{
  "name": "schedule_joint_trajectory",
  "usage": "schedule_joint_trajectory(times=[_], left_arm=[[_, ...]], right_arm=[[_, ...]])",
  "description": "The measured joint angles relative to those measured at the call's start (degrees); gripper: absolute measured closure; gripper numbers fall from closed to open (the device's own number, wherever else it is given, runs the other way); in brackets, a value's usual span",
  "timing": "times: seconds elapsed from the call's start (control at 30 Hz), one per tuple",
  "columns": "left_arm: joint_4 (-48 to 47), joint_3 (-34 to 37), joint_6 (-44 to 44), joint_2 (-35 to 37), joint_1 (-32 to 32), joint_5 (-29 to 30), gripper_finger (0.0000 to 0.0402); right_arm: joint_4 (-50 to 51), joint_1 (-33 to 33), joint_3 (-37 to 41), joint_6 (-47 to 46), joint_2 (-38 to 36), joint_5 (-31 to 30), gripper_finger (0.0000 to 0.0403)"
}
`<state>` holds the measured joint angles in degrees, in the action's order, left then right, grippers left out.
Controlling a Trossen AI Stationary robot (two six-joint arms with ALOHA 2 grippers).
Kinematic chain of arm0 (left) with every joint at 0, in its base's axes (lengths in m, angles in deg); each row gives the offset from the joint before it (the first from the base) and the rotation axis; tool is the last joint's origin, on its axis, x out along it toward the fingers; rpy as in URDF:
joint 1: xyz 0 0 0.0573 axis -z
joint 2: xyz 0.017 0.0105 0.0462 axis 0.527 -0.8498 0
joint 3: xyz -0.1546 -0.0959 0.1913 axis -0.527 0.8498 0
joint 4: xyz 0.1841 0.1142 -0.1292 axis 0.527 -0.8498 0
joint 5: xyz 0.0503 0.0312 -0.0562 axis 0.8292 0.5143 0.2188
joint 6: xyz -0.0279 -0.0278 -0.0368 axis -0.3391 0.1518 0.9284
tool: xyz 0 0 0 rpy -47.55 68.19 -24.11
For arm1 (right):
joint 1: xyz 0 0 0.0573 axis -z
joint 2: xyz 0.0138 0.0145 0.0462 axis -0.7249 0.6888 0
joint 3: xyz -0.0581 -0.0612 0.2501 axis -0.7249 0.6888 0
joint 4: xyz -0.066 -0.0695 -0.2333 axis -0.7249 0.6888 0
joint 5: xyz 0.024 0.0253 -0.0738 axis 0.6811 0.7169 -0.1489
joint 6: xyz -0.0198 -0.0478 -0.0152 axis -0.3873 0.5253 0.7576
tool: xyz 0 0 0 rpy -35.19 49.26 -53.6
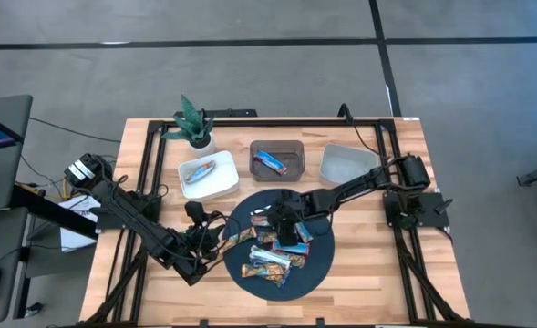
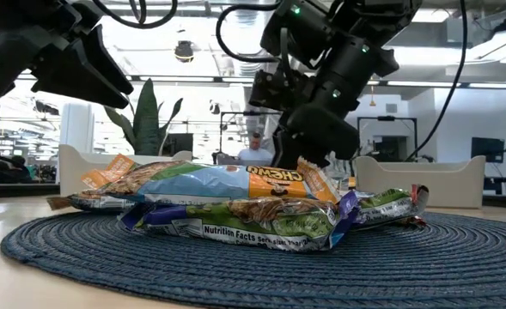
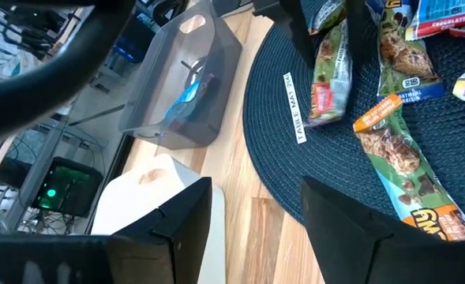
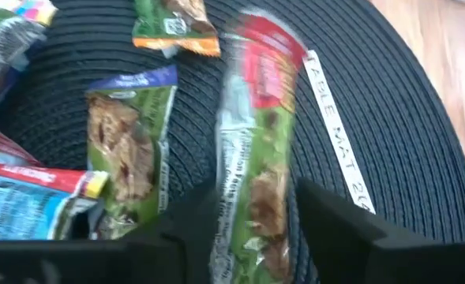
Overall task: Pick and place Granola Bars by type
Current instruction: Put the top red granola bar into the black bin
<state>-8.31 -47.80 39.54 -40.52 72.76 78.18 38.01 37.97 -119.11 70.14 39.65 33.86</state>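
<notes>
"Nutrition Facts" is printed on the green wrapper [image 2: 261, 225] at the front of the pile in the low view, and part of a word ending in "CHEWY" is read on the orange and blue wrapper [image 2: 227, 182] above it. A white strip [image 4: 336, 130] lying on the round dark mat [image 1: 318, 264] is lettered "TABLE MAT". "CHOCOLATE" is seen on a blue wrapper [image 3: 445, 20] in the left wrist view.

At the left of the table, the left gripper [image 1: 215, 239] is held just above the mat's left edge, its fingers [image 3: 177, 229] partly open with nothing between them. A small potted plant [image 1: 195, 123] stands near the table's far edge. Beside it, a white bin [image 1: 208, 177] holds one bar with a blue and brown wrapper [image 1: 201, 170]. Next to it, a dark bin [image 1: 278, 160] holds one blue bar [image 1: 271, 161]. The granola bars [image 1: 273, 255] are heaped on the mat's middle. The right gripper [image 1: 284, 230] is lowered over the pile, and its fingers are closing on a green and red bar [image 4: 256, 166]. At the right, a grey bin [image 1: 348, 164] stands with nothing seen inside.
</notes>
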Motion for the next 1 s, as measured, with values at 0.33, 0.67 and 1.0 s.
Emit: schedule_joint_trajectory(times=[0.33,0.67,1.0], left_arm=[[0.0,0.0,0.0,0.0,0.0,0.4,0.0214],[-0.2,0.0,0.0,0.0,0.0,0.4,0.0214],[-0.2,0.0,0.0,0.0,-0.2,0.5,0.0214]], right_arm=[[-0.5,-0.1,0.0,1.0,0.0,0.0,0.0368],[0.1,-0.9,-0.2,2.4,-4.1,-6.2,0.0376],[3.7,5.0,-0.1,4.2,-14.7,-22.6,0.0377]])
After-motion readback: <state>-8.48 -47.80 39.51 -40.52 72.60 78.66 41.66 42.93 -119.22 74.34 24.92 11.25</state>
